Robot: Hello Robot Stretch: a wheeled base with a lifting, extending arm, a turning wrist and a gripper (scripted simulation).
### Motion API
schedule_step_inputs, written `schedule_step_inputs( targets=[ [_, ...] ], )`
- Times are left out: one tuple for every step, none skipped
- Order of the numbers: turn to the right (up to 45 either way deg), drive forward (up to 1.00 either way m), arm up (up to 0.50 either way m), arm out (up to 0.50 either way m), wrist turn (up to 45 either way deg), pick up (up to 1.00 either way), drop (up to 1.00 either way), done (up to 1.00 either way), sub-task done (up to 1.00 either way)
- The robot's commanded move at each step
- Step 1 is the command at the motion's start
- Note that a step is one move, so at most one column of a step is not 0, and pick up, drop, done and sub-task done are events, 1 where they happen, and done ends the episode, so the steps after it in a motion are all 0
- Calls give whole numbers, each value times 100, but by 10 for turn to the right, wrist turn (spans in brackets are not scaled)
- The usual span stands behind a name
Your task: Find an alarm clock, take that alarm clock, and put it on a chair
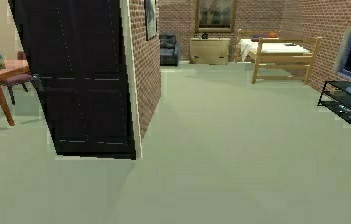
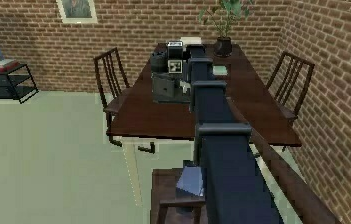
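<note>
**Arm** [image 2: 218, 130]: a dark bar reaching out over a dark wooden worktop [image 2: 148, 120].

**Jaws:** at the arm's far end, beside white marker squares [image 2: 174, 58]. With worktop clutter behind them, I could not tell whether they were apart, together or holding anything.

**Dark boxy object** [image 2: 165, 87]: stood on the worktop close by the jaws. Whether it was the alarm clock could not be told.

**Chair** [image 2: 111, 70]: at the worktop's edge, off to the arm side view's left of the jaws.

**Second chair** [image 2: 288, 82]: at the opposite edge, across the arm from the jaws.

**Potted plant** [image 2: 223, 25]: stood beyond the jaws, at the worktop's far end against the brick wall [image 2: 133, 25].

**Framed picture** [image 2: 76, 10]: hung on that wall, well away from the jaws.

**Forward view:**
- A black panelled door [image 1: 78, 75] stood close ahead, blocking the left half.
- A bed [image 1: 283, 55] and a cream dresser [image 1: 211, 48] lay across the open floor.
</note>
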Motion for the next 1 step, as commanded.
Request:
schedule_step_inputs(
  targets=[
    [0, 0, 0, -10, 0, 0, 0, 0, 0]
  ],
)
